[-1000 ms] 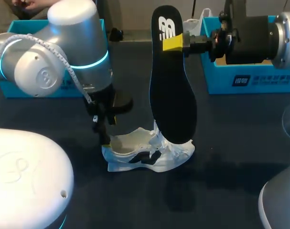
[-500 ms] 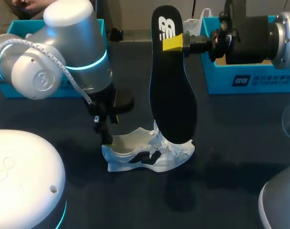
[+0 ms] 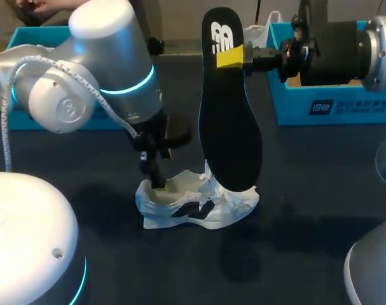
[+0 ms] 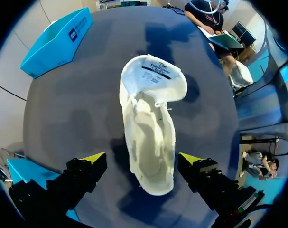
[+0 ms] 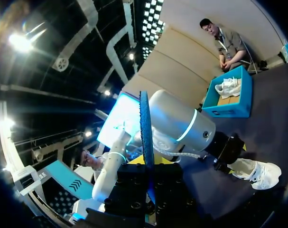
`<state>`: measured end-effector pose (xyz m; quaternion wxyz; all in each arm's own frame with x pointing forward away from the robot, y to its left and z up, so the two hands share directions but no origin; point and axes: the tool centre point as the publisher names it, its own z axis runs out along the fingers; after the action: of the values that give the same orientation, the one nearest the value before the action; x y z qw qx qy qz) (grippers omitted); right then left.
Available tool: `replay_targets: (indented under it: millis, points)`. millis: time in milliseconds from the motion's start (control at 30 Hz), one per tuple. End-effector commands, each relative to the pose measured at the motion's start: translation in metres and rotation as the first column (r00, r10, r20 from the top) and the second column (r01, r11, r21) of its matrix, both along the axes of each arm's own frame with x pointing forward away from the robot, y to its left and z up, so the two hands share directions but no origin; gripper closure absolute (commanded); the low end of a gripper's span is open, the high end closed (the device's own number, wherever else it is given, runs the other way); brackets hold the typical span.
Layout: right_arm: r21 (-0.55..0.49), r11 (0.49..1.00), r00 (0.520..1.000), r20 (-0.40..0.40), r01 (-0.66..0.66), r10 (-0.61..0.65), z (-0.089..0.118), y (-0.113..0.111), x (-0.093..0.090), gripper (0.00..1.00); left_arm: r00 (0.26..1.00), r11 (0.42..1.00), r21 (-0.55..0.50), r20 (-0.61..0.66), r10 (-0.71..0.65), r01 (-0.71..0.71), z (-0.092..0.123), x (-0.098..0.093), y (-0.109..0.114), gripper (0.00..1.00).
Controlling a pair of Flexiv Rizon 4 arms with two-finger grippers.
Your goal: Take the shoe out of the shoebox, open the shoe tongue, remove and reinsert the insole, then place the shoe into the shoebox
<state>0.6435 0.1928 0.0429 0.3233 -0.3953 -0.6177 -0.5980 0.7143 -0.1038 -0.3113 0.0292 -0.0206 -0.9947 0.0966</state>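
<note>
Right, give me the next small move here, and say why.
Probably move the open left gripper forward toward the tongue of the white sneaker to hold it open: it hangs over the empty opening, while the right gripper holds the black foam insole upright, not yet inserted.

Dark grey table [image 3: 294,254], matte top, soft shadows lying across it

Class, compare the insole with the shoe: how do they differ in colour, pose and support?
The insole is black; the shoe is white. The insole stands nearly upright in the air; the shoe sits on the table. The right gripper is shut on the insole's upper end; the left gripper hangs open over the shoe. Both are outside the blue shoebox.
</note>
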Motion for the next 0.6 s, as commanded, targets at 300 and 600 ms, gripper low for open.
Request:
replay_targets:
  millis: [300,600]
  points:
    - [-0.002,1.0,1.0,-0.001,0.002,-0.002,0.0,0.003,0.0,1.0,0.999,1.0,0.002,-0.042,0.024,-0.024,-0.036,0.022,-0.032,0.02]
    - [-0.002,1.0,1.0,-0.001,0.002,-0.002,0.0,0.003,0.0,1.0,0.998,0.999,-0.025,-0.039,0.045,-0.046,-0.056,0.028,-0.042,0.0]
